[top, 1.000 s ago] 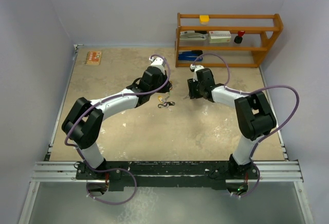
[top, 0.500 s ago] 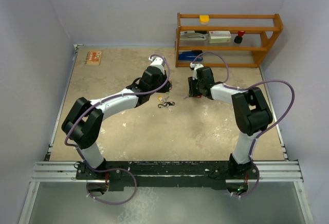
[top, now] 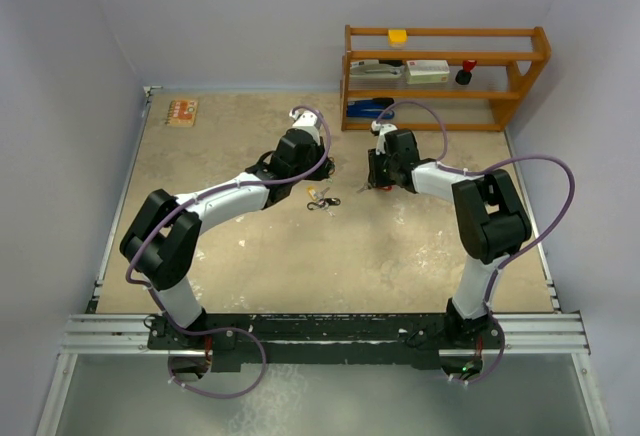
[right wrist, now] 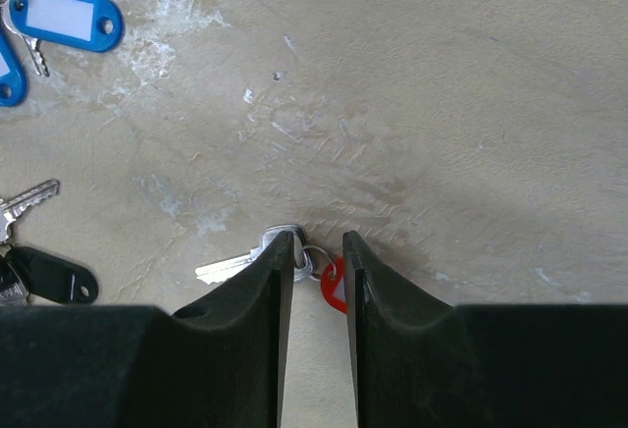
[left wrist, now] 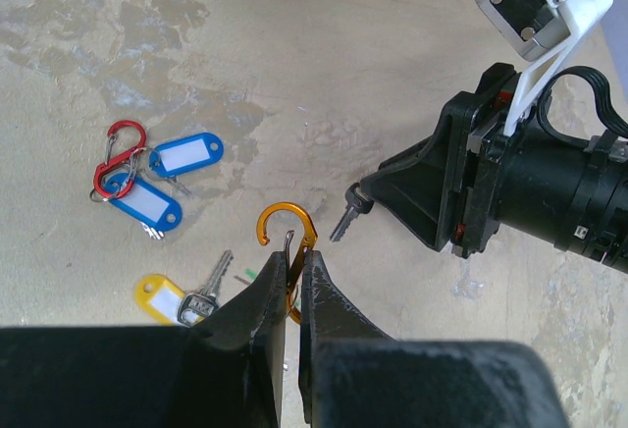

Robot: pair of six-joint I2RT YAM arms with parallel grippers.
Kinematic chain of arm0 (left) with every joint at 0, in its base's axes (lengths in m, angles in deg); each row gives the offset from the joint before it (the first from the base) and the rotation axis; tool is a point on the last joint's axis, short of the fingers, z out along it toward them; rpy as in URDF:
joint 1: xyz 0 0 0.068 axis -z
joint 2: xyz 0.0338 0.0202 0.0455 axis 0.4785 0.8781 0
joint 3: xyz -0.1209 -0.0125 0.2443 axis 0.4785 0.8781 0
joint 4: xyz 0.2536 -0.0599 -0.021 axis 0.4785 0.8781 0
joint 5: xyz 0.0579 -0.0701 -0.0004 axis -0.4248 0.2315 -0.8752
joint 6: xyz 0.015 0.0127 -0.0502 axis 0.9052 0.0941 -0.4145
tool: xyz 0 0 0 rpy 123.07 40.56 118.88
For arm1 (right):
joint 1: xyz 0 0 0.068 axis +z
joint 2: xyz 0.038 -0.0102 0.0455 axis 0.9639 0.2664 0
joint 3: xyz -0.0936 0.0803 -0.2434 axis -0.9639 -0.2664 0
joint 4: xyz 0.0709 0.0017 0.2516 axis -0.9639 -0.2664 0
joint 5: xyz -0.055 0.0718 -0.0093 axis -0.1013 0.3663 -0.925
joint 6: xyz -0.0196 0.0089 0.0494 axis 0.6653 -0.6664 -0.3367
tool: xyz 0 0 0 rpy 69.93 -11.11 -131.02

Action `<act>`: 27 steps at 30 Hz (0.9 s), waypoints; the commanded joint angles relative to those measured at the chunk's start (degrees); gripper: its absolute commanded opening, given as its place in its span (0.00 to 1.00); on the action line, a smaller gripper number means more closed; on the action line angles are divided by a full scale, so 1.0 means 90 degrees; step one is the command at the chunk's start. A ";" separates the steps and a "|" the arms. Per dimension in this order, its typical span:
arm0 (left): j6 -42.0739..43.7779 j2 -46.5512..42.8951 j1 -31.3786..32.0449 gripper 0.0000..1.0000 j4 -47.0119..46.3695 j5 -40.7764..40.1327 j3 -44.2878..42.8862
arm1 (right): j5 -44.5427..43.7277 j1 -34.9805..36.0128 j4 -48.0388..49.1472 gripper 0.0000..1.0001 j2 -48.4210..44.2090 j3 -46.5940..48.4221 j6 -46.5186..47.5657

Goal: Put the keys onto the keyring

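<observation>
My left gripper [left wrist: 294, 256] is shut on the orange carabiner keyring [left wrist: 287, 227] and holds it with its hook open, well above the floor. It also shows in the top view [top: 316, 184]. My right gripper [right wrist: 318, 243] is down at the floor, jaws a narrow gap apart. They straddle the ring and red tag [right wrist: 332, 289] of a silver key [right wrist: 235, 263], whose head lies under the left finger. That key [left wrist: 345, 220] pokes out beside the right gripper [left wrist: 368, 190]. Two blue-tagged keys [left wrist: 147, 202] hang on a red carabiner [left wrist: 118, 153]. A yellow-tagged key [left wrist: 167, 298] lies near.
A black-tagged key [right wrist: 49, 273] and a loose silver key [right wrist: 27, 202] lie left of the right gripper. A wooden shelf [top: 440, 56] with small items stands at the back right. A small orange card [top: 182, 112] lies at the back left.
My right gripper has shifted slightly away, toward the shelf, and its elbow has swung. The left arm and the carabiner have not moved.
</observation>
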 commanded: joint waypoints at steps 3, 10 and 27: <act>-0.0030 -0.0140 -0.0040 0.00 -0.0257 0.0023 -0.0163 | 0.0245 -0.0035 0.0085 0.29 -0.0110 0.0007 -0.0098; -0.0020 -0.0173 -0.0043 0.00 -0.0237 0.0019 -0.0152 | 0.0209 -0.0036 0.0003 0.29 -0.0083 -0.0023 -0.0099; -0.0028 -0.0167 -0.0055 0.00 -0.0239 0.0025 -0.0126 | 0.0153 -0.0093 -0.0089 0.24 -0.0272 -0.0224 -0.0084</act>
